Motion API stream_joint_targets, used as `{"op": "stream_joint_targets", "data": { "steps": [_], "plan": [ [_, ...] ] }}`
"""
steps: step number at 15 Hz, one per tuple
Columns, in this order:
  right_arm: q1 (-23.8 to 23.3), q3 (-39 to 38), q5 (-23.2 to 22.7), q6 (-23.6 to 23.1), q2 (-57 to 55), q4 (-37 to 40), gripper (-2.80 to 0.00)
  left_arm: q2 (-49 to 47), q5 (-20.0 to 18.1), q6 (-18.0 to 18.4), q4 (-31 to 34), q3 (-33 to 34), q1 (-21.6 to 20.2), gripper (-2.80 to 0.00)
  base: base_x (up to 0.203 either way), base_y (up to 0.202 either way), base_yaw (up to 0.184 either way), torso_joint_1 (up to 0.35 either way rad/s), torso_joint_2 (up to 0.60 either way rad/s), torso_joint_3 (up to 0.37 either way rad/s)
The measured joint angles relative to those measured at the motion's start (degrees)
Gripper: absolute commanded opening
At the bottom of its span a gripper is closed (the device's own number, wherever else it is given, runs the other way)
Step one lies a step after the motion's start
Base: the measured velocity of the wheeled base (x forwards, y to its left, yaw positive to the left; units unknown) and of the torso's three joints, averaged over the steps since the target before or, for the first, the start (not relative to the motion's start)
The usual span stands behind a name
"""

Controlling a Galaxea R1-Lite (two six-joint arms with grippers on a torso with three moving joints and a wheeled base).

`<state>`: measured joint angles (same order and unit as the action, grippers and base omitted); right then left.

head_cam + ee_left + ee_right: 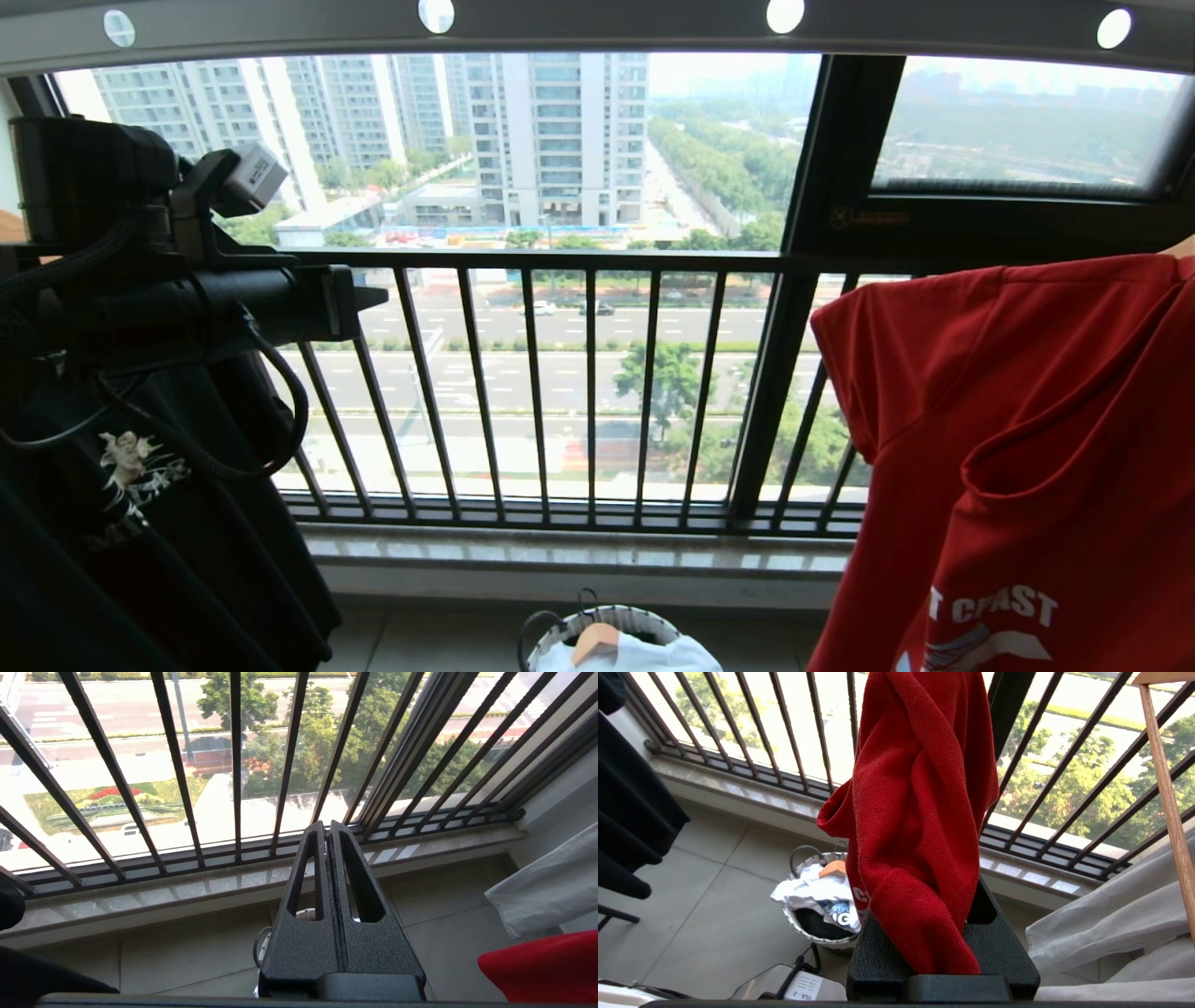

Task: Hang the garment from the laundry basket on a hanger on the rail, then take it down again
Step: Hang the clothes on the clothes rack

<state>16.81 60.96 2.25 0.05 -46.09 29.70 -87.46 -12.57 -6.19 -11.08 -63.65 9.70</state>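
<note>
Right gripper [924, 952] is clamped on the red T-shirt [1027, 448], which I see hanging at the right. Left gripper [330, 830] is raised at the left, fingers pressed together, nothing in them. Laundry basket [607, 618] on the floor below, white clothes inside. Window railing [560, 392] behind; perforated rail [597, 23] overhead.

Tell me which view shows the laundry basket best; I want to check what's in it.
The right wrist view: the laundry basket shows its rim, handle and crumpled white clothes inside. The head view shows only its top edge; the left wrist view barely shows it.
</note>
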Motion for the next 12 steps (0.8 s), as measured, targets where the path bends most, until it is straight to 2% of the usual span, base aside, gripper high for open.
{"op": "stream_joint_targets", "data": {
  "steps": [4, 8, 10, 12],
  "plan": [
    [2.1, -2.4, -1.3, 0.0, -3.0, -6.2, -2.80, -0.3, 0.1, 0.0, 0.0, 0.0, 0.0, -2.80, 0.000, 0.000, 0.000, 0.000, 0.00, 0.000],
    [4.8, -2.7, -1.2, 1.8, -5.2, -8.2, -2.80, -0.7, 0.1, 0.0, -0.1, -0.1, 0.0, -2.80, 0.000, 0.000, 0.000, 0.000, 0.00, 0.000],
    [5.0, -2.7, 0.2, 2.8, -5.8, -11.3, -2.80, -0.8, 0.1, 0.0, -0.1, -0.1, 0.0, -2.80, 0.000, 0.000, 0.000, 0.000, 0.00, 0.000],
    [5.0, -2.5, 4.0, 2.8, -6.2, -12.0, -2.80, -0.9, 0.1, 0.0, -0.1, -0.1, 0.0, -2.80, 0.000, 0.000, 0.000, 0.000, 0.00, 0.000]
  ]
}}
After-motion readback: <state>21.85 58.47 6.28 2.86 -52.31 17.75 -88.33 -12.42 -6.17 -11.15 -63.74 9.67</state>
